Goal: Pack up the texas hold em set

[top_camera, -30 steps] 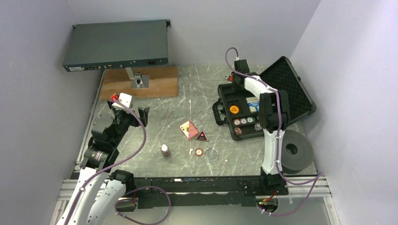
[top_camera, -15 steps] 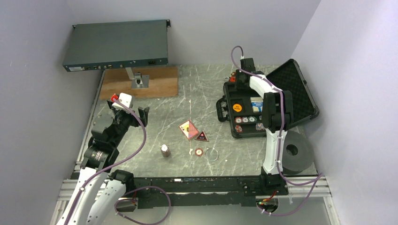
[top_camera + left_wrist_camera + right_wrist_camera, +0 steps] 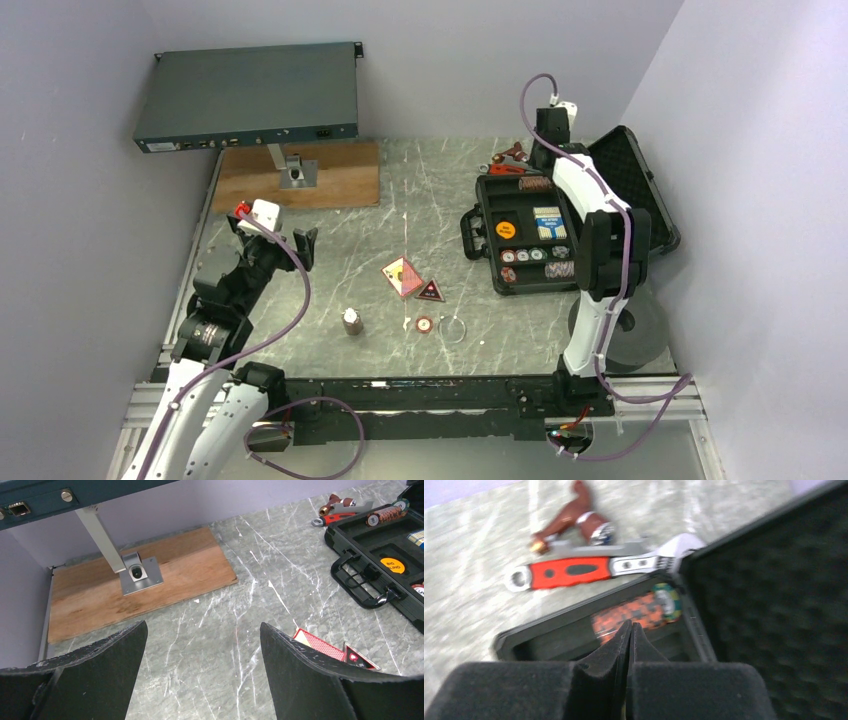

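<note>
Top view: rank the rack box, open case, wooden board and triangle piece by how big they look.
1. Rack box and open case: about alike; the box sits raised, nearer the camera.
2. Wooden board.
3. Triangle piece.

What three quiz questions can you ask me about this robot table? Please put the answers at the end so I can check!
1. True or false: the black case lies open.
2. Pick one. Where is the red-black triangle piece?
A. inside the case
B. on the table, beside a red card
C. held up in the air
3. Are the right arm's fingers open or shut?

Key:
1. True
2. B
3. Shut, with nothing between them
</note>
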Robot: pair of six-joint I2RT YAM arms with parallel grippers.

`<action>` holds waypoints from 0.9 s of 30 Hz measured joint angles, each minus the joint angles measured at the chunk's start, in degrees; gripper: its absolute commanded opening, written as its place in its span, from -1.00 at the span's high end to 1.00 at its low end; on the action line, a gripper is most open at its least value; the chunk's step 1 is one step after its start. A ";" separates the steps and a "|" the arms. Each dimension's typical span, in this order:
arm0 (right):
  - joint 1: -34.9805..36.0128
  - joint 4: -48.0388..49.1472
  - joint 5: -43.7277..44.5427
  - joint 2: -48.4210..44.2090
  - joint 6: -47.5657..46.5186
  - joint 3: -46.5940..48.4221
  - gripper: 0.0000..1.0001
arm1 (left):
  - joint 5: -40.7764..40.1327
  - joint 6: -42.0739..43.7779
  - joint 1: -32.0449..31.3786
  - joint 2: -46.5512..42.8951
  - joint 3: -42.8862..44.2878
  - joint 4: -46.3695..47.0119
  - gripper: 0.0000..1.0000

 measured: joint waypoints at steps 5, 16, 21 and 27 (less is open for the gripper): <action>-2.54 -0.52 9.18 3.30 -0.31 1.31 1.00 | 0.33 0.00 0.00 -0.31 0.00 0.00 -0.77; -3.37 -1.42 19.21 11.91 -6.25 7.72 1.00 | 0.59 0.00 0.00 -0.24 0.00 0.00 -0.77; -3.28 -1.55 18.38 14.36 -7.96 10.78 1.00 | 0.59 0.00 0.00 -0.24 0.00 0.00 -0.77; -3.04 -1.64 13.62 14.80 -8.15 9.64 1.00 | 0.59 0.00 0.00 -0.24 0.00 0.00 -0.77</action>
